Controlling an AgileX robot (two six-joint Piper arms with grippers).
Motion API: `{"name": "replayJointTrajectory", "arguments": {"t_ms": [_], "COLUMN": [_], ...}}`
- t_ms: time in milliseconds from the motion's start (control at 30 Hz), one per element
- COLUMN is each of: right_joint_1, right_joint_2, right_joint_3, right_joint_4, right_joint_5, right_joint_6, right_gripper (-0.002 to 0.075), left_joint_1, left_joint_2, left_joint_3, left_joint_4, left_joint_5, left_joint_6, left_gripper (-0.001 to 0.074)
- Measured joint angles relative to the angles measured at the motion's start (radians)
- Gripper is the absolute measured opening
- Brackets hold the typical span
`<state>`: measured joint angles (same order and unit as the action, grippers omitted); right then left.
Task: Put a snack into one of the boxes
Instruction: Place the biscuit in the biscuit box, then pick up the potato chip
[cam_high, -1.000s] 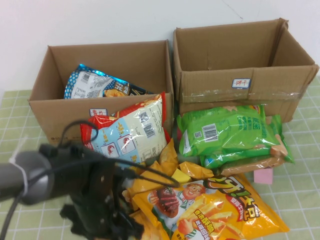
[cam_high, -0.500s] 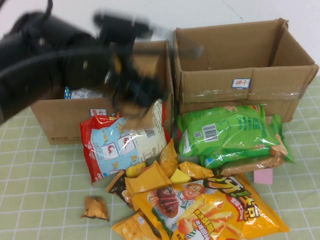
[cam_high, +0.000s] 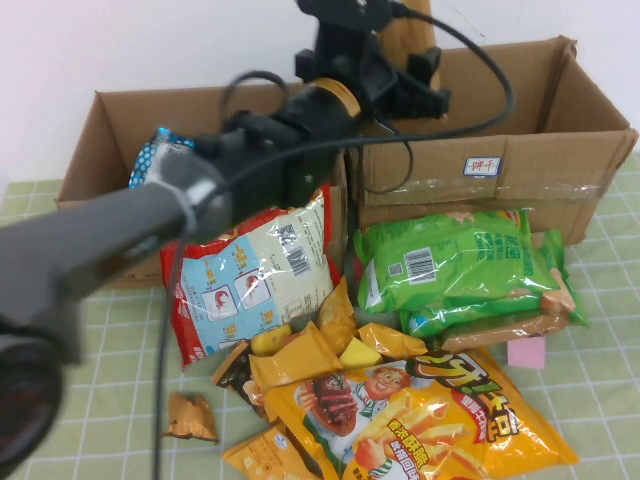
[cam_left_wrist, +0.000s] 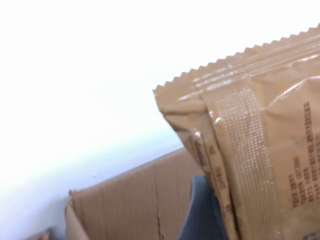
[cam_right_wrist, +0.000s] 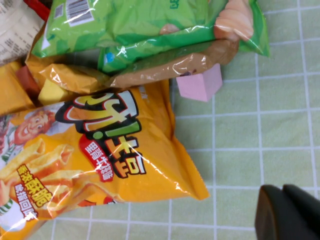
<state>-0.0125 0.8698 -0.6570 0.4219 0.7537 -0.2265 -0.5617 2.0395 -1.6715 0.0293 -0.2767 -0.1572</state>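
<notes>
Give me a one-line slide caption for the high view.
Left gripper lifts a tan packet above the boxes; the chip bag lies untouched on the table; right gripper unseen.

The left arm (cam_high: 150, 215) reaches diagonally up from the lower left of the high view, its grey link blurred, cables looping along the wrist. The left gripper (cam_high: 405, 45) is raised high at the far end, above the cardboard boxes, clamped on a tan packet (cam_left_wrist: 260, 150) that stands up between its fingers; the exact finger contact is probably hidden behind the packet. The right gripper (cam_right_wrist: 287, 212) appears only in its own wrist view, as dark fingertips hanging well above the tablecloth, close together.
</notes>
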Motion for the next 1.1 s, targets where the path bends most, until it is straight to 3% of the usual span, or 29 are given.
{"name": "replayJointTrajectory", "arguments": {"t_ms": [167,300,400,567,633,767,867,1000,1100], "right_joint_1": [0.0,0.0,0.0,0.0,0.0,0.0,0.0,0.024,0.114], "right_joint_2": [0.001,0.002,0.002,0.01,0.026,0.077,0.135,0.212,0.261], "right_joint_3": [0.0,0.0,0.0,0.0,0.0,0.0,0.0,0.0,0.0], "right_joint_4": [0.0,0.002,0.006,0.011,0.038,0.169,0.277,0.457,0.543], "right_joint_5": [-0.004,-0.006,-0.021,-0.098,-0.15,-0.221,-0.209,-0.158,-0.169], "right_joint_6": [0.0,-0.021,-0.083,-0.143,-0.145,-0.199,-0.371,-0.61,-0.778], "right_gripper": [-0.0002,-0.0002,-0.0002,-0.0002,-0.0001,-0.0001,-0.0002,-0.0001,0.0022], "left_joint_1": [0.0,0.0,0.0,0.0,0.0,0.002,0.002,0.002,0.002], "left_joint_2": [0.109,0.108,0.075,-0.016,-0.06,-0.14,-0.202,-0.325,-0.458], "left_joint_3": [-0.138,-0.25,-0.34,-0.474,-0.495,-0.502,-0.484,-0.388,-0.248], "left_joint_4": [0.003,0.054,0.105,0.229,0.245,0.253,0.255,0.265,0.246], "left_joint_5": [0.068,0.262,0.497,0.918,1.038,1.255,1.364,1.405,1.39], "left_joint_6": [0.028,0.076,0.107,0.141,0.19,0.257,0.281,0.285,0.273], "left_gripper": [0.0646,0.0648,0.0524,0.0141,0.0069,0.002,0.0012,0.0008,0.0008]}}
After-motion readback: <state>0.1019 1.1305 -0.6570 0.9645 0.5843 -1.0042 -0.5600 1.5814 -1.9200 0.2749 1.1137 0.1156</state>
